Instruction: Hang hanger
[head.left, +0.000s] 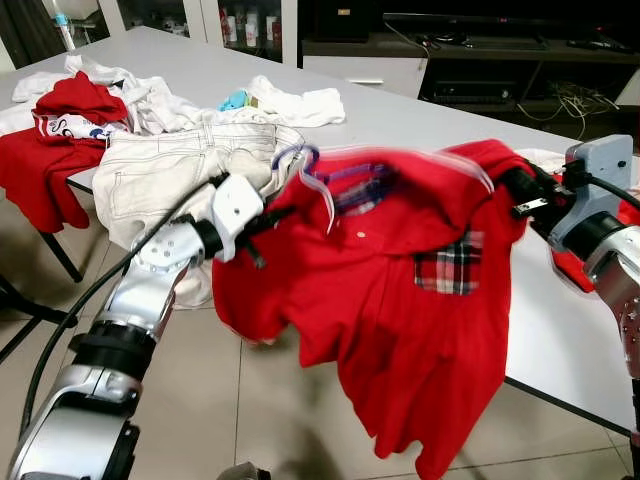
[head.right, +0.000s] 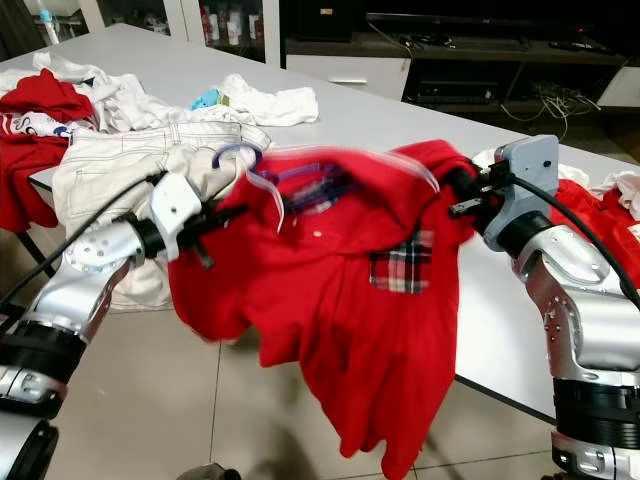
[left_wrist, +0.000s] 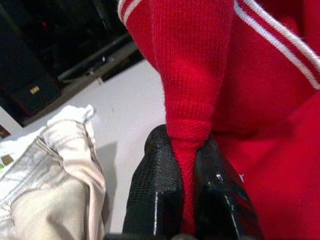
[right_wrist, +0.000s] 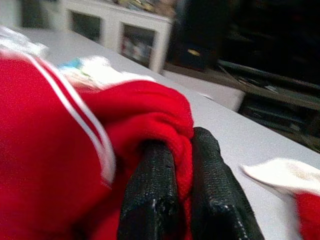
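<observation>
A red polo shirt (head.left: 400, 310) with a plaid pocket and plaid collar lining hangs in the air between my two arms, off the table's near edge. A pale purple hanger hook (head.left: 300, 155) sticks up at its collar. My left gripper (head.left: 268, 222) is shut on the shirt's left side; in the left wrist view red fabric (left_wrist: 187, 145) is pinched between the black fingers (left_wrist: 155, 195). My right gripper (head.left: 512, 188) is shut on the shirt's right shoulder, with cloth (right_wrist: 170, 130) wedged between its fingers (right_wrist: 150, 195).
The grey table (head.left: 420, 115) carries beige jeans (head.left: 180, 170), white garments (head.left: 290, 100) and more red clothes (head.left: 70, 100) at the far left. Another red and white garment (head.right: 600, 215) lies behind my right arm. A dark TV cabinet (head.left: 500, 60) stands beyond; tiled floor (head.left: 280, 410) lies below.
</observation>
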